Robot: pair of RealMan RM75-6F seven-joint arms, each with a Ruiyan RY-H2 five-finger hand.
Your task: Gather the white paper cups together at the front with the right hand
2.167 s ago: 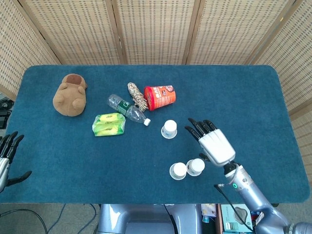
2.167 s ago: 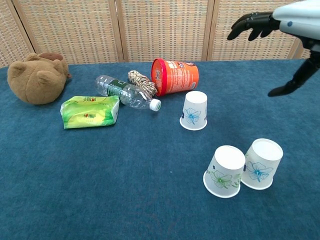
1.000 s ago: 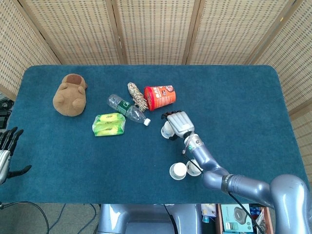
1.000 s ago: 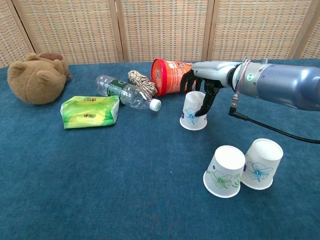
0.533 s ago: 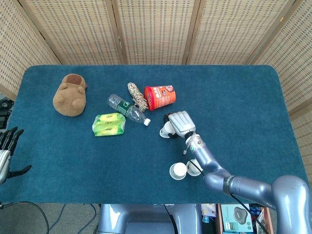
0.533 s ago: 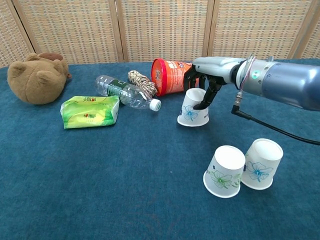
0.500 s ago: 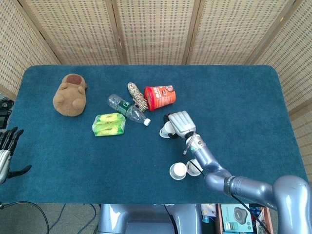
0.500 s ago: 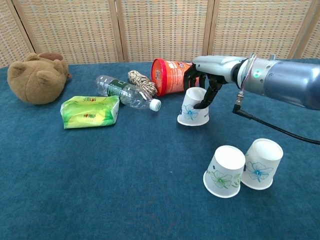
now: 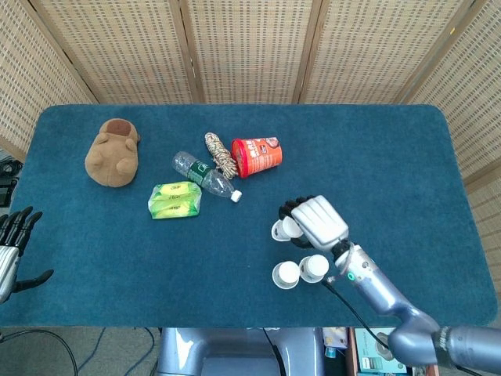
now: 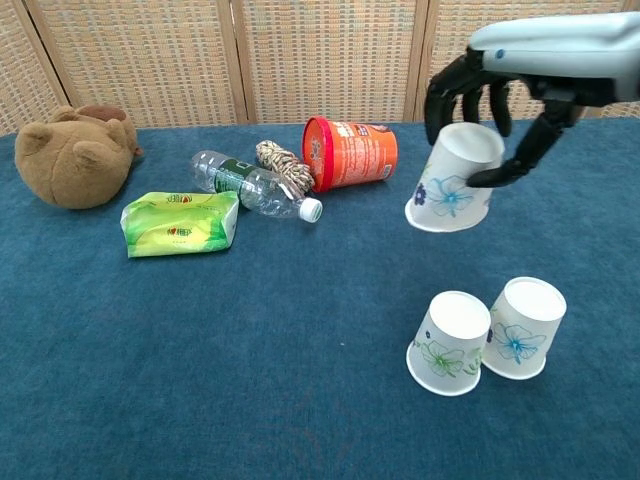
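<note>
My right hand [image 9: 319, 221] [image 10: 505, 85] grips a white paper cup [image 10: 455, 190] [image 9: 283, 229] with a blue flower print and holds it tilted in the air, above the table. In front of it, two more white paper cups stand upside down and touch each other near the front edge: the left cup [image 10: 450, 342] [image 9: 286, 274] and the right cup [image 10: 523, 327] [image 9: 315, 267]. My left hand [image 9: 12, 243] hangs open off the table's left front corner, holding nothing.
On the blue table [image 9: 391, 164], a red snack tub [image 9: 257, 156] lies on its side beside a coiled rope [image 9: 221, 154], a clear plastic bottle [image 9: 205, 175], a green packet [image 9: 174, 200] and a brown plush toy [image 9: 113, 152]. Wicker screens close off the back.
My right hand has lifted the third cup off the table by the red tub and carried it toward the front, still behind the two standing cups. The left hand has stayed put.
</note>
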